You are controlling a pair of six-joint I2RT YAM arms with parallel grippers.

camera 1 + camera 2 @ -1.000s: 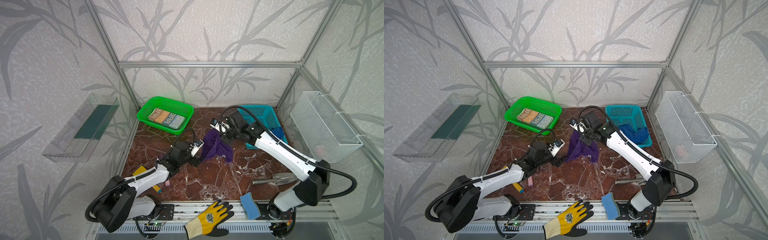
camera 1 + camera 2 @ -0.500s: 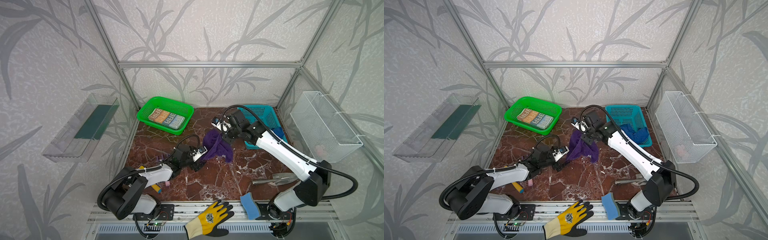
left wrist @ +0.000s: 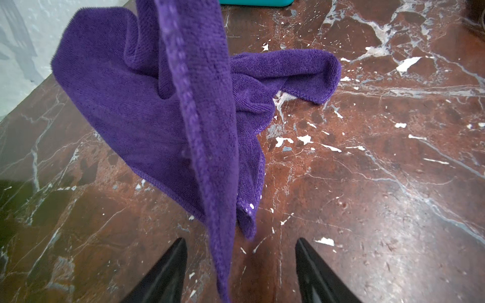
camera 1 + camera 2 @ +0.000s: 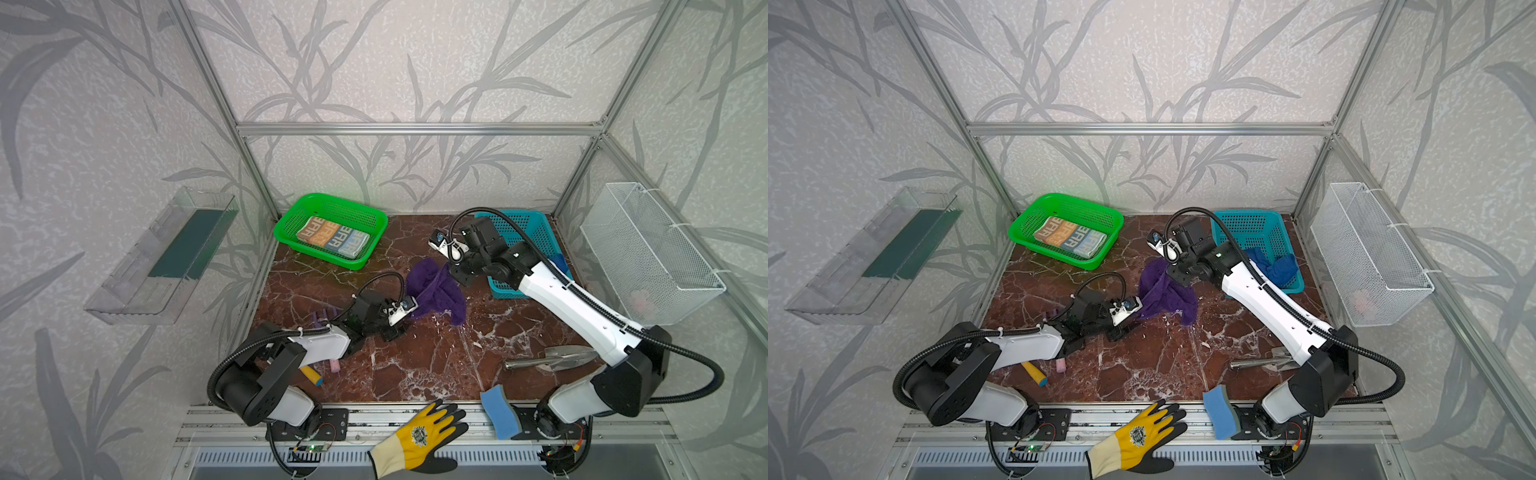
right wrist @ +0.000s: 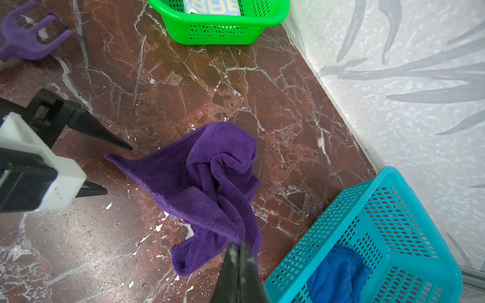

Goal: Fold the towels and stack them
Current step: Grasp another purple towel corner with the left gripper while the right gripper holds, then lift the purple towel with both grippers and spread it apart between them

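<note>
Two grippers met the purple towel (image 4: pixel 434 291) on the marble table (image 4: pixel 415 365): we pinched a raised corner in our right gripper (image 5: pixel 240 251) so an edge hung free, our left gripper (image 3: pixel 239 240) gaping astride it, ready to grasp.

White arm shells (image 4: pixel 573 307), black joints (image 4: pixel 623 378), ribbed cables (image 4: pixel 482 210), black pincer fingers (image 3: pixel 168 275)

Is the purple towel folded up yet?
Not folded. The purple towel hangs crumpled from the right gripper, which pinches one end, its lower part bunched on the marble table.
</note>
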